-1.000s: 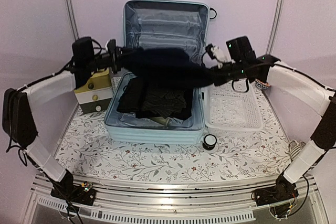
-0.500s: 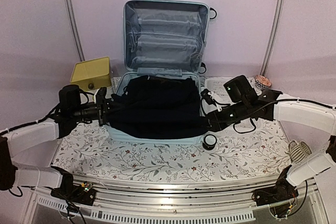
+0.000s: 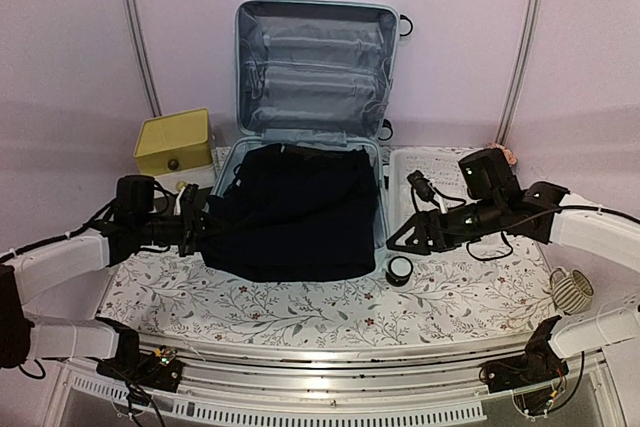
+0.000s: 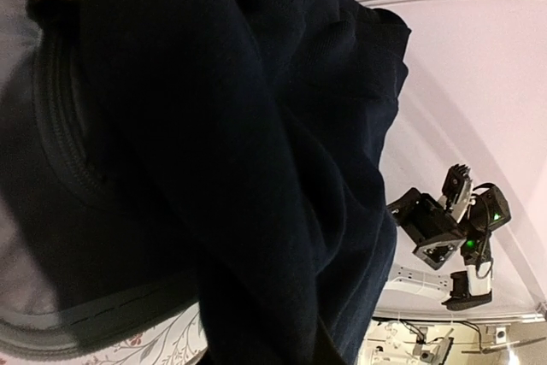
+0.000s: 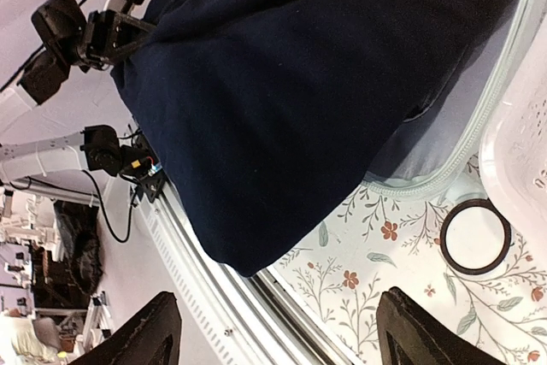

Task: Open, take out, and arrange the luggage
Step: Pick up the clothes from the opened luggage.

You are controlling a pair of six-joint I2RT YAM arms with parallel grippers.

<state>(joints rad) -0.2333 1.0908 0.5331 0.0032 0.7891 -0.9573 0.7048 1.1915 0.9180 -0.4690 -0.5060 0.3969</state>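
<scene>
The luggage (image 3: 314, 67), a pale mint hard-shell suitcase, lies open with its grey-lined lid standing upright at the back. A dark navy garment (image 3: 290, 217) lies over its lower half and hangs across the front rim. My left gripper (image 3: 190, 223) is shut on the garment's left edge; in the left wrist view the garment (image 4: 214, 151) fills much of the picture and hides the fingers. My right gripper (image 3: 404, 219) stands open just right of the cloth, apart from it. In the right wrist view its fingertips (image 5: 162, 331) are spread wide over the floral table, with the garment (image 5: 299, 83) beyond.
A yellow-topped drawer box (image 3: 172, 142) stands left of the suitcase. A white lattice basket (image 3: 440, 169) lies to its right. A small round black-rimmed jar (image 3: 400, 269) sits by the suitcase's front right corner, under my right gripper. The table's metal front rail (image 5: 256, 297) runs close.
Both arms came down and toward the front with the garment. My right gripper opened, let go of the cloth and drew off to the right. The left still holds it.
</scene>
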